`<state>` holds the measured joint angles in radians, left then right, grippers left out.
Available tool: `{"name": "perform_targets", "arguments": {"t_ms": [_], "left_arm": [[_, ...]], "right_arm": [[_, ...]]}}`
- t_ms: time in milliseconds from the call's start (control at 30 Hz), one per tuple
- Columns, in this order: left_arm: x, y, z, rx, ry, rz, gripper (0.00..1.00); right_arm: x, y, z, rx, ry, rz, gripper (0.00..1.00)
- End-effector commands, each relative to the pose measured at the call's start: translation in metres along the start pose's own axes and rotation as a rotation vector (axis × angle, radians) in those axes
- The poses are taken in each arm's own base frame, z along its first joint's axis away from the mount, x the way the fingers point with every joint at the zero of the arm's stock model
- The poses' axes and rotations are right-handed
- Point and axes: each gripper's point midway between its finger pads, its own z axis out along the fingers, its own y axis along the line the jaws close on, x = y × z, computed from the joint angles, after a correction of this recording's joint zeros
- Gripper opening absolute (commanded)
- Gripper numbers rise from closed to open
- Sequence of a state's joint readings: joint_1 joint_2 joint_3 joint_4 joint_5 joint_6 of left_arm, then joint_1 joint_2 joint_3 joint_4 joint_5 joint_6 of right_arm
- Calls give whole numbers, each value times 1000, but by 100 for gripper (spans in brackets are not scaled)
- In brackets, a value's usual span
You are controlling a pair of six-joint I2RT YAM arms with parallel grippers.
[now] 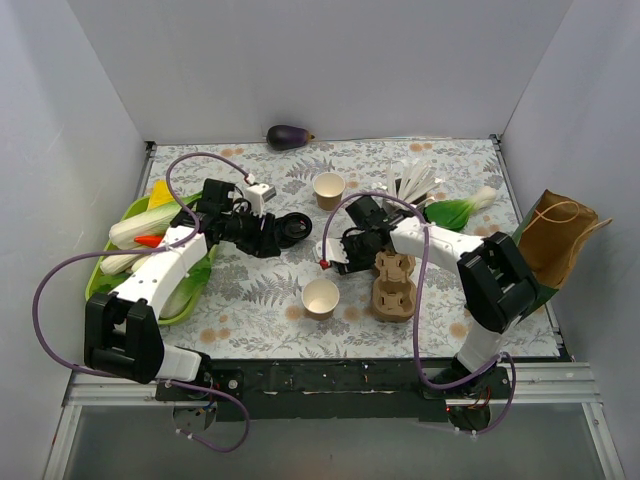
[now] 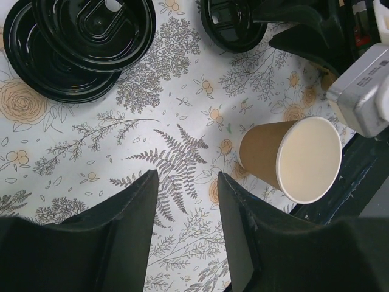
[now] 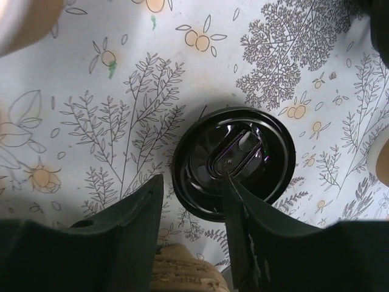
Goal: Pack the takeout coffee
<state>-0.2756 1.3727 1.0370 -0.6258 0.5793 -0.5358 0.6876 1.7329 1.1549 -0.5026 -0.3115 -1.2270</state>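
takeout coffee: not assembled, no lidded cup in any view; both tan cups open-topped
near cup (image 1: 320, 297): upright, lidless, white inside, near front edge just left of cup carrier (image 1: 393, 285); likely the one to cap, being nearest both grippers
far cup (image 1: 328, 188): upright, lidless, further back, well apart from both grippers
loose lid (image 3: 234, 161): flat on table, alone, apart from lid stack (image 2: 79, 42); lying single allows a rim grip without dragging the others
right gripper (image 3: 191, 182): part open and closing, empty; fingers either side of the lid's near rim, contact not discernible; posed for a rim pinch
left gripper (image 2: 186, 179): parted, nothing between the fingers, over bare table between lid stack and near cup; probably placed to steady the cup during capping
green bag (image 1: 555, 240): at right table edge, mouth open toward the table, brown inside showing; presumably the packing target
step (judged): lid pickup; capping and bagging not yet done
next move needs: square closure on the rim, then lid level and centred over cup mouth
risk: thin glossy lid can flex or slip from a pinch; light empty-looking cup can tip if pressed off-centre
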Motion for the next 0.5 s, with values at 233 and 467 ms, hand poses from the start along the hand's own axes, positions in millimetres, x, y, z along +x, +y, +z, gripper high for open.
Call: {"name": "perform_targets", "arguments": {"t_ms": [233,467], "left_arm": [[-28,1,-14,-5,-78,18,44],[-25,-1,-16,-2,-82,20,44]], "right_arm": [[12,4,25,-8,54,-17,47],[15,5,29,-9,82,-1,32]]}}
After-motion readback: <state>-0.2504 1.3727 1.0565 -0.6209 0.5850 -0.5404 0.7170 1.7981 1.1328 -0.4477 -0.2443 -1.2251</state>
